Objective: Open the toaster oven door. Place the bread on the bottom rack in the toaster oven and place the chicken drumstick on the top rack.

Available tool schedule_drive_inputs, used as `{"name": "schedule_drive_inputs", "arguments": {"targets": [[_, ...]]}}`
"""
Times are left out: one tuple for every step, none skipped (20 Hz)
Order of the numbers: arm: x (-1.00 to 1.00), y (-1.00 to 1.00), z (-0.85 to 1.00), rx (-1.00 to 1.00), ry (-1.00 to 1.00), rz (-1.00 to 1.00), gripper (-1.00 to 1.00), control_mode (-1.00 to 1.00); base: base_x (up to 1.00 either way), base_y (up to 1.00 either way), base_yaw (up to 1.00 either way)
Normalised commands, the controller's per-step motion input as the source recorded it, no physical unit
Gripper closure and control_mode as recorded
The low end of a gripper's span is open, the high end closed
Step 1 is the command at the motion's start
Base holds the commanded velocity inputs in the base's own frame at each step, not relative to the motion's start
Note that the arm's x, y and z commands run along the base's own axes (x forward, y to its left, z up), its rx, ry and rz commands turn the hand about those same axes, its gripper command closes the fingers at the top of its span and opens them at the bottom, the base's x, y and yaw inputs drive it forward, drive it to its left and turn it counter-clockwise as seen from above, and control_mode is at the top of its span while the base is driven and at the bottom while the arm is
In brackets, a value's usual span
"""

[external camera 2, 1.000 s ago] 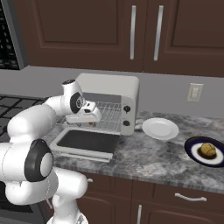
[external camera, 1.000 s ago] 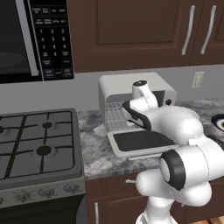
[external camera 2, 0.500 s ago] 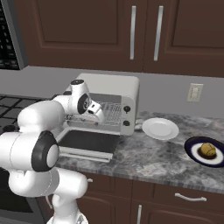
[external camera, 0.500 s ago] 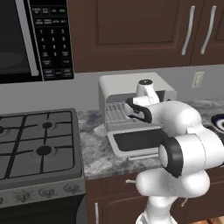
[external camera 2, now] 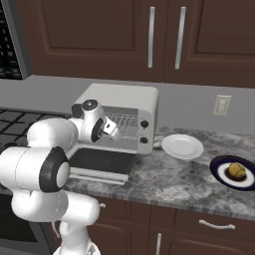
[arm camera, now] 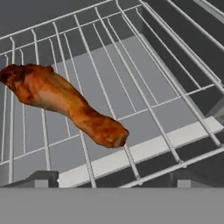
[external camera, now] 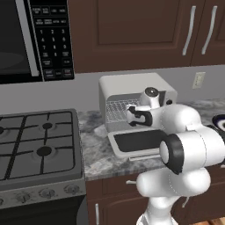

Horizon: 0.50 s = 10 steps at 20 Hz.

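Note:
The toaster oven (external camera: 132,84) (external camera 2: 124,94) stands on the counter with its door (external camera: 137,141) (external camera 2: 99,162) dropped flat. My gripper (external camera: 132,115) (external camera 2: 113,130) (arm camera: 113,181) sits at the oven mouth, open and holding nothing. Just beyond its fingertips, the orange-brown chicken drumstick (arm camera: 65,105) lies free on a silver wire rack (arm camera: 144,87). I cannot tell which of the two racks it is. The wire racks (external camera: 115,110) (external camera 2: 125,124) show inside the cavity. The bread (external camera 2: 236,171), a round golden lump, rests on a dark plate (external camera 2: 219,164) far to the right.
An empty white plate (external camera 2: 182,146) lies right of the oven. A gas stove (external camera: 37,140) fills the counter to the left, with a black microwave (external camera: 26,39) above it. Dark cabinets (external camera 2: 164,40) hang over the oven. A wall outlet (external camera 2: 221,105) sits behind the plates.
The hand has shifted slightly at the oven mouth and the elbow has swung round. The jaws stay open, and the drumstick is not in them.

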Motion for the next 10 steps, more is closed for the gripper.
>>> {"name": "schedule_drive_inputs", "arguments": {"targets": [[0.09,0.06,0.01,0.03,-0.20,-0.06,-1.00,-1.00,0.00,0.00,0.00],[0.06,0.09,0.00,0.03,-0.17,-0.06,-1.00,-1.00,0.00,0.00,0.00],[0.16,0.12,0.14,0.01,-0.18,-0.06,-1.00,-1.00,0.00,0.00,0.00],[0.22,0.13,0.11,0.01,-0.15,-0.07,-1.00,-1.00,0.00,0.00,0.00],[0.32,0.19,0.01,0.00,-0.14,-0.07,-1.00,-1.00,0.00,0.00,0.00],[0.25,0.02,0.01,0.01,-0.10,-0.06,-1.00,-1.00,0.00,0.00,0.00],[0.10,0.00,0.06,0.02,-0.10,-0.03,-1.00,-1.00,0.00,0.00,0.00],[0.19,0.01,0.09,0.03,-0.10,-0.02,-1.00,-1.00,0.00,0.00,0.00],[0.29,0.04,0.06,0.04,-0.10,-0.01,-1.00,-1.00,0.00,0.00,0.00],[0.30,0.01,0.08,0.05,-0.11,0.00,-1.00,-1.00,0.00,0.00,0.00]]}}
